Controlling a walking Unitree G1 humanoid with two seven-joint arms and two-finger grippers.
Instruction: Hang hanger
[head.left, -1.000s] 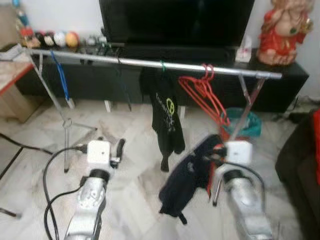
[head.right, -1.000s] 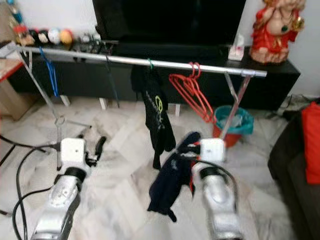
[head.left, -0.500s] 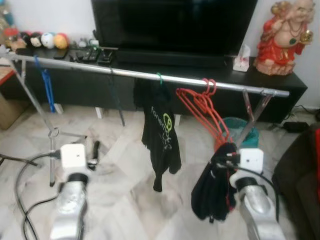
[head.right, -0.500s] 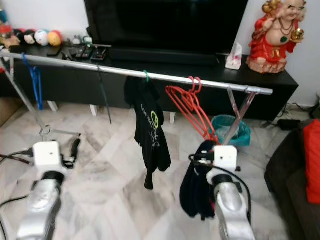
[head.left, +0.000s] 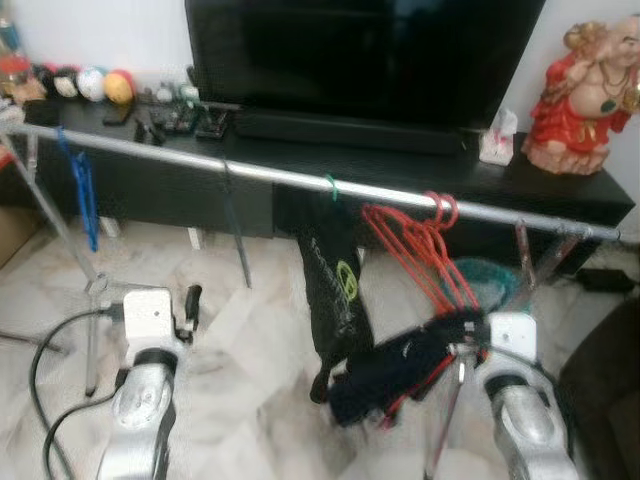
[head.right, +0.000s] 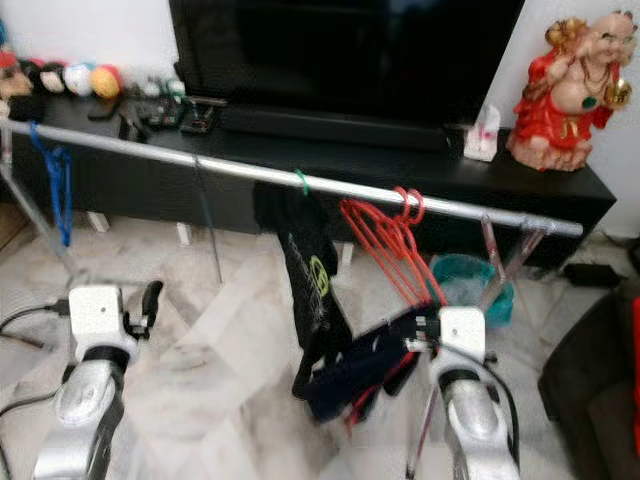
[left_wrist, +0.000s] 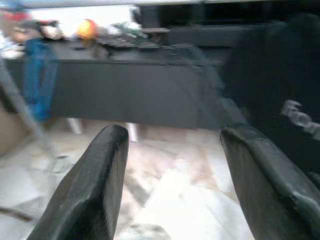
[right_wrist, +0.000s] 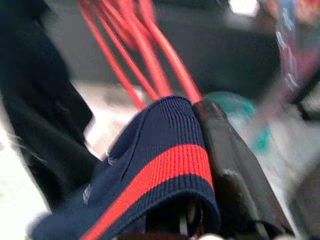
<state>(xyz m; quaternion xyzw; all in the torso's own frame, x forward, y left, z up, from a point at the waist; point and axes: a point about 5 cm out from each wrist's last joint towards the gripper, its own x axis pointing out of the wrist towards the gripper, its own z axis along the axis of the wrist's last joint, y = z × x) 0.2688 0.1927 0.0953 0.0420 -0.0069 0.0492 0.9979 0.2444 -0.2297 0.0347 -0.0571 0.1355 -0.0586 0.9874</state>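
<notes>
Right tool (head.left: 468, 328) grips a navy garment (head.left: 395, 362) below the rail (head.left: 250, 172); left tool (head.left: 187, 303) open

A home living room: television (head.left: 360, 50) on a low black cabinet (head.left: 300, 165); marble floor (head.left: 250, 340).

Your left arm is reaching forward low on the left, its left gripper (head.left: 190, 303) empty with the two fingers (left_wrist: 102, 172) spread wide apart. Your right arm is extending forward on the right, its right gripper (head.left: 462, 325) pointing forward and pinching the navy garment (right_wrist: 150, 170) by its red-striped collar, close under the nearer side
</notes>
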